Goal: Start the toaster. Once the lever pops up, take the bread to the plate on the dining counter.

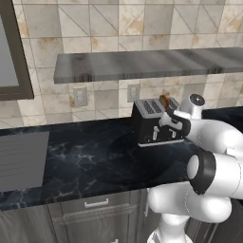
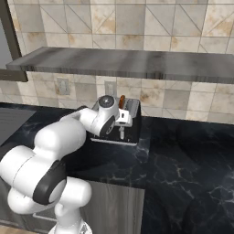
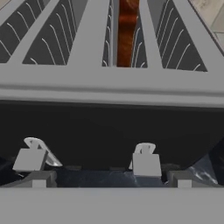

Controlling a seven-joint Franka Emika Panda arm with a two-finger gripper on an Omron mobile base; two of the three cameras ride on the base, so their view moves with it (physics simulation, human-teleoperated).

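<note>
Hand view: your open pincer [image 3: 111, 181] hangs before the toaster [image 3: 109, 127]; press the right lever [image 3: 145, 161] beneath the bread [image 3: 127, 33] straight down.

- black marble wall countertop [image 1: 85, 161] with white veins runs across the whole scene
- grey cabinet drawer [image 1: 97, 204] with a small silver handle sits under it
- long grey shelf [image 1: 142, 64] hangs on the wall above
- backsplash is beige and tan tile [image 2: 151, 20] with diagonal patterns
- two pale wall outlets [image 1: 79, 96] between shelf and countertop
- dark-framed window [image 1: 12, 57] at the left edge
- ribbed grey panel [image 1: 21, 161] set into the countertop on the left
</note>
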